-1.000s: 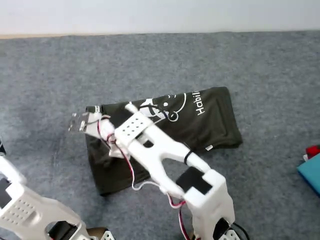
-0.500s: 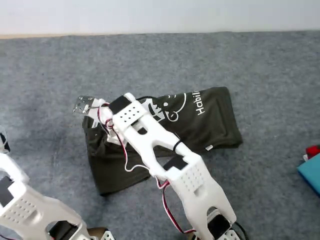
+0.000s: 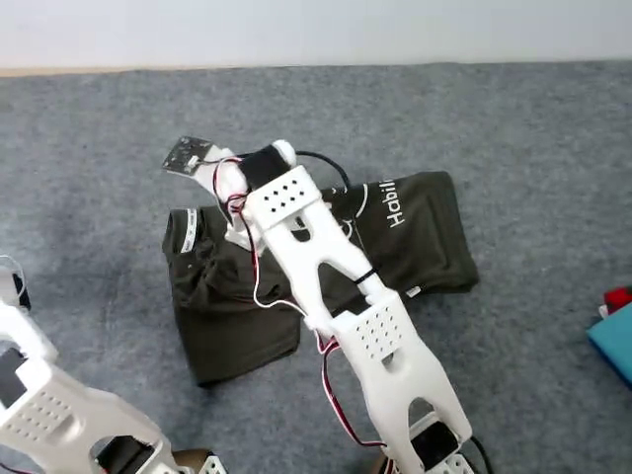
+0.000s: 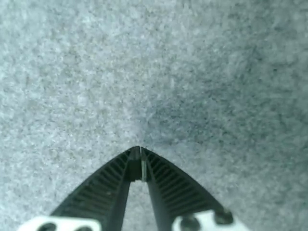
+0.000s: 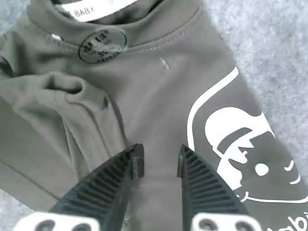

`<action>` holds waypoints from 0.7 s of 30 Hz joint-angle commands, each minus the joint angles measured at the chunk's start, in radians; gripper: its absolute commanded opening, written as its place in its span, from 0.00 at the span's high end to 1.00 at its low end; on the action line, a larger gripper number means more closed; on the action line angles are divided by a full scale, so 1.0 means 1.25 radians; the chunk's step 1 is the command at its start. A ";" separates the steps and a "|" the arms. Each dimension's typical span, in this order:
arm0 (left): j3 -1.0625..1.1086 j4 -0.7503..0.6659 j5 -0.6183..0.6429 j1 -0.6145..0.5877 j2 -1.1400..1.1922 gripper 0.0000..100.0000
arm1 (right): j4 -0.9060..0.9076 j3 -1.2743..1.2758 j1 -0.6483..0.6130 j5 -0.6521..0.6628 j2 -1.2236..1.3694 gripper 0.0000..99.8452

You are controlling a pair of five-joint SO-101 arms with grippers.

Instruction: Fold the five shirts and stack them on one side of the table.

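Here, dark olive shirt (image 3: pixel 425 242) laid crumpled at mid-bench (image 3: pixel 533 138), right pincer (image 5: pixel 159 162) held narrowly parted, empty, above its left half, left pincer (image 4: pixel 140 166) closed, empty, over bare bench at near left.

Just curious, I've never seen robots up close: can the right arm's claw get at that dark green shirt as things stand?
Probably yes. The right claw is open directly over the dark olive-green fabric shirt, and nothing lies between them.

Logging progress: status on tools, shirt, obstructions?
Left tool shut over bare carpet. Right tool open over olive shirt. Shirt partly bunched. Blue object far aside.
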 commanded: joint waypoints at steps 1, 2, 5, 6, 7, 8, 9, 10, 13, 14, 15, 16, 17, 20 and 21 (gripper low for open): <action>-0.007 -0.012 -0.006 0.005 -0.056 1.00 | 0.039 0.000 -0.034 -0.011 -0.090 0.87; -0.008 -0.012 -0.006 0.005 -0.056 1.00 | 0.039 0.038 -0.044 -0.010 -0.109 0.87; -0.008 -0.012 -0.006 0.005 -0.056 1.00 | 0.037 0.173 -0.062 -0.010 -0.185 0.87; -0.008 -0.012 -0.006 0.005 -0.056 1.00 | 0.037 0.217 -0.066 -0.010 -0.209 0.87; -0.008 -0.012 -0.006 0.005 -0.056 1.00 | 0.037 0.261 -0.066 -0.010 -0.231 0.87; -0.008 -0.012 -0.006 0.005 -0.056 1.00 | 0.037 0.301 -0.066 -0.010 -0.247 0.87; -0.008 -0.012 -0.006 0.005 -0.056 1.00 | 0.037 0.335 -0.066 -0.010 -0.260 0.87; -0.008 -0.012 -0.006 0.005 -0.056 1.00 | 0.036 0.363 -0.066 -0.010 -0.269 0.87; -0.008 -0.012 -0.006 0.005 -0.055 1.00 | 0.036 0.405 -0.063 -0.011 -0.278 0.87; -0.008 -0.014 -0.006 0.005 -0.055 1.00 | 0.036 0.408 -0.064 -0.012 -0.276 0.87; -0.008 -0.018 -0.006 0.005 -0.055 1.00 | 0.036 0.409 -0.066 -0.012 -0.271 0.87; -0.007 -0.023 -0.006 0.005 -0.055 1.00 | 0.036 0.409 -0.066 -0.012 -0.265 0.87; -0.007 -0.025 -0.006 0.005 -0.055 1.00 | 0.035 0.409 -0.066 -0.012 -0.256 0.87; -0.007 -0.023 -0.006 0.005 -0.056 1.00 | 0.035 0.409 -0.062 -0.012 -0.224 0.87; -0.007 -0.023 -0.006 0.005 -0.056 1.00 | 0.035 0.409 -0.061 -0.012 -0.217 0.87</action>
